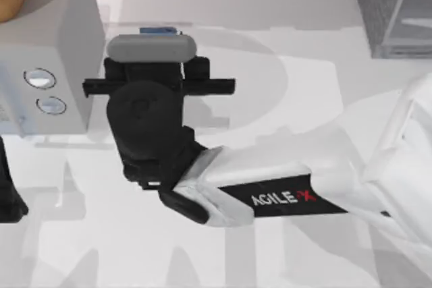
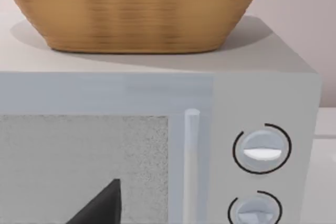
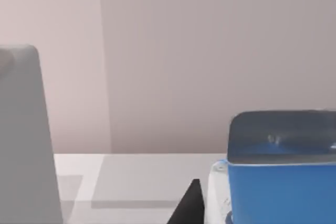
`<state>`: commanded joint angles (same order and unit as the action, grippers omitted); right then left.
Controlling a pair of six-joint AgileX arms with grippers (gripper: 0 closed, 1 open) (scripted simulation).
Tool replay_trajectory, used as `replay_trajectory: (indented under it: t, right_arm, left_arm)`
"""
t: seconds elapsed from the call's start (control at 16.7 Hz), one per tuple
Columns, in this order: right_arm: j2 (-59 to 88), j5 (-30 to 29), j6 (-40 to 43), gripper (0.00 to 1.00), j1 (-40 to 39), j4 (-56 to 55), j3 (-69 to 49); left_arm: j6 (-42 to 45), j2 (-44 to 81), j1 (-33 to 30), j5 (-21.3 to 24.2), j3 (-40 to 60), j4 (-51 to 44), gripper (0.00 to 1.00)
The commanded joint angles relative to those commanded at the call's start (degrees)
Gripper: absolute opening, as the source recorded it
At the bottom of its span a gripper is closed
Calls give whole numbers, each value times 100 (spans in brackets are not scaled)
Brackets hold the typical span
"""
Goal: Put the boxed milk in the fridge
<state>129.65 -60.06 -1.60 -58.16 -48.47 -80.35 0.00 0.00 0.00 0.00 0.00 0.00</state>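
The boxed milk (image 1: pixel 157 30) shows as a blue sliver at the table's back, just beyond the grey wrist camera of my right arm. In the right wrist view its blue top (image 3: pixel 283 182) looms very close, off to one side. My right gripper (image 1: pixel 155 65) reaches across the table from the right and points at the back wall, just in front of the carton; whether it touches the carton is hidden. The fridge (image 1: pixel 398 11), dark grey with a pale door panel, stands at the back right corner. My left gripper (image 1: pixel 7 193) is parked at the left edge.
A light grey box with two round dials (image 1: pixel 47 65) stands at the back left, right beside the right gripper; the left wrist view faces its front (image 2: pixel 262 150). On top of it sits a wicker basket (image 2: pixel 136 9). A pink wall bounds the table's back.
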Motion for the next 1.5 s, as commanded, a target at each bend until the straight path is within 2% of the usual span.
replay_trajectory:
  t: [0.24, 0.48, 1.2, 1.5]
  right_arm:
    - [-816, 439, -92, 0, 395, 362, 525]
    - [-2481, 1185, -170, 0, 1187, 1078, 1556]
    - [-9854, 4256, 1, 0, 4443, 3822, 5939]
    - [-12151, 5451, 115, 0, 5424, 4567, 7408]
  left_arm:
    - [0, 0, 0, 0, 0, 0, 100]
    - [0, 0, 0, 0, 0, 0, 100]
    - [0, 0, 0, 0, 0, 0, 100]
    - [0, 0, 0, 0, 0, 0, 100]
